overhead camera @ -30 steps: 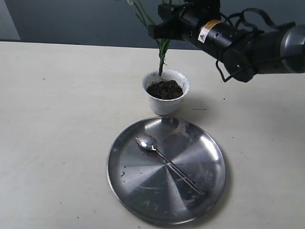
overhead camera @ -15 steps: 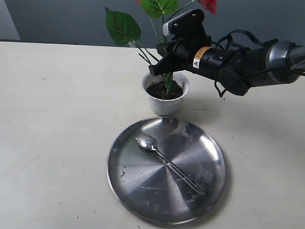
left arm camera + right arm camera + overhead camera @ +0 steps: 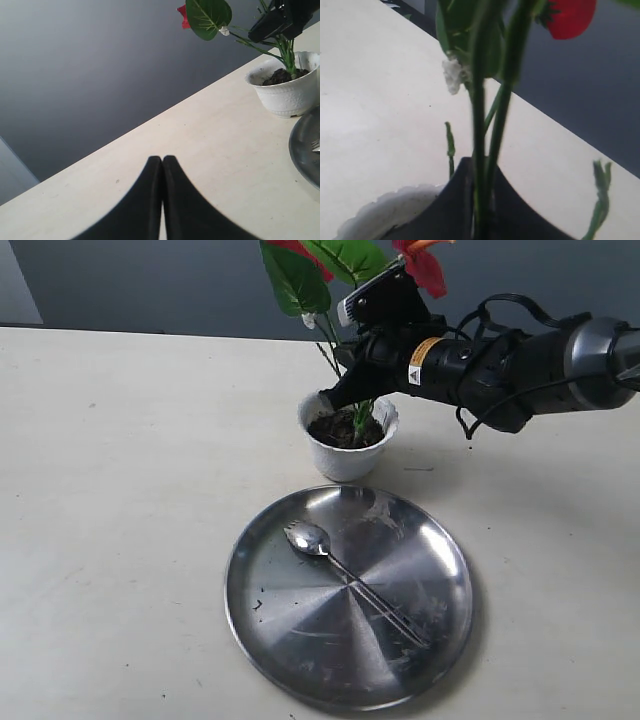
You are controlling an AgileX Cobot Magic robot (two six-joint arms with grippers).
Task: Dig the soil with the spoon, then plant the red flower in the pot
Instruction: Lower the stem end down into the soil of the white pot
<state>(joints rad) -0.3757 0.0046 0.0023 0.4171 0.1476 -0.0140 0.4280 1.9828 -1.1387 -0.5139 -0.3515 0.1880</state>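
Red artificial anthurium flower (image 3: 352,300): we see our right claw (image 3: 352,398) clamped on its stems, stem base in small white scalloped pot (image 3: 347,456)'s dark soil (image 3: 338,428), far centre table (image 3: 120,490). Left claw (image 3: 162,165) closed, empty.

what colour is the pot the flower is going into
White, with a scalloped rim; the pot shows best in the exterior view.

The red flower (image 3: 345,280) runs off the frame's top; soil (image 3: 395,230) blurred.

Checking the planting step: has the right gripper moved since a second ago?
Yes. The right gripper has come down toward the pot, lowering the red flower until its stems meet the soil.
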